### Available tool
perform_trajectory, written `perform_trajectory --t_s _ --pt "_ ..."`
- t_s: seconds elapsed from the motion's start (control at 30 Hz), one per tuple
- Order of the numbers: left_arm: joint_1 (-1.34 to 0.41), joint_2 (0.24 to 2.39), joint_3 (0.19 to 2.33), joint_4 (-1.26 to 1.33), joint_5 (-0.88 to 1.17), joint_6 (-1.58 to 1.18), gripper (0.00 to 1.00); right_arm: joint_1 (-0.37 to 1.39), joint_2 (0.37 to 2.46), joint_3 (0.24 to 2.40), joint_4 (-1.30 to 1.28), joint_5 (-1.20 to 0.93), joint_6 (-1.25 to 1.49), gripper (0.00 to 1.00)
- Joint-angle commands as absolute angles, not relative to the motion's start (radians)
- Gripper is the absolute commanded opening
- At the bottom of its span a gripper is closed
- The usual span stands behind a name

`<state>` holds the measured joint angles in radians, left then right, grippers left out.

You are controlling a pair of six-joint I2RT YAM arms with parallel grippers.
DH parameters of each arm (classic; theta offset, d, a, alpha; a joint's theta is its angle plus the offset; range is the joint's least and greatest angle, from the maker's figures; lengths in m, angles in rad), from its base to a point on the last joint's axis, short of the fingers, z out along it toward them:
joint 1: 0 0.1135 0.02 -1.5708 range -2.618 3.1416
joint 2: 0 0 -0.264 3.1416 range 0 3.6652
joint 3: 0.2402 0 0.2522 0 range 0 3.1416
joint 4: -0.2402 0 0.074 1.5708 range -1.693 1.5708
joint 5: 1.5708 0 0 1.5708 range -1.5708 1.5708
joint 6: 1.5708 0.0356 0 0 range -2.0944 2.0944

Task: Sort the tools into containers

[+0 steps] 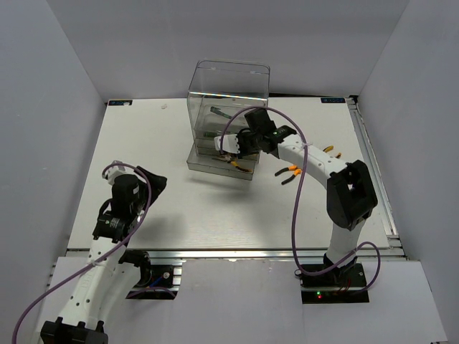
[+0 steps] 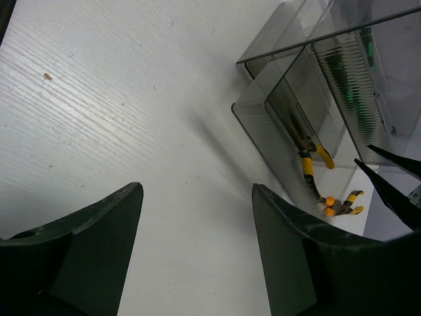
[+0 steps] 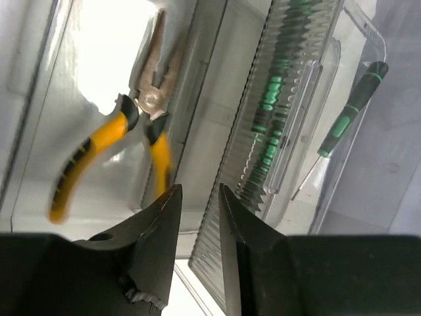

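A clear cabinet (image 1: 228, 89) is standing at the far middle of the white table (image 1: 215, 208), with 1 drawer (image 1: 204, 163) sticking out toward the arms. The right gripper (image 3: 200, 194) is hanging over this pulled-out drawer, its 2 fingers sitting a narrow gap apart and gripping nothing. Yellow-handled pliers (image 3: 141, 108) are lying inside the drawer, just beyond those fingertips. A screwdriver (image 3: 348, 112) with a green-and-black handle is lying in another compartment of the cabinet. 2 more tools are waiting on the table to the right of the cabinet: second pliers (image 1: 290, 173) beside the right arm and third pliers (image 1: 331, 150) a little farther right. The left gripper (image 2: 197, 191) is hovering over bare table well to the left of the cabinet, its fingers spread wide and holding nothing.
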<state>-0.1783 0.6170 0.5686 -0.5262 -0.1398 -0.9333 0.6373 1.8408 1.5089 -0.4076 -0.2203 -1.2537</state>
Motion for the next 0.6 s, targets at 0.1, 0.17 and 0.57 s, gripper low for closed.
perform_trajectory --t_s 0.1,0.17,0.57 --pt "-0.173 0.635 0.578 -0.502 -0.143 -0.914 0.78 0.640 1.776 1.557 -0.443 -0.297 -1.114 0.37" --pt "-0.172 0.644 0.578 -0.497 -0.141 -0.911 0.78 0.637 1.752 1.557 -0.459 -0.314 -1.088 0.38" --pt "-0.173 0.681 0.565 -0.454 -0.110 -0.905 0.78 0.264 1.638 1.570 -1.100 -0.890 -1.450 0.41"
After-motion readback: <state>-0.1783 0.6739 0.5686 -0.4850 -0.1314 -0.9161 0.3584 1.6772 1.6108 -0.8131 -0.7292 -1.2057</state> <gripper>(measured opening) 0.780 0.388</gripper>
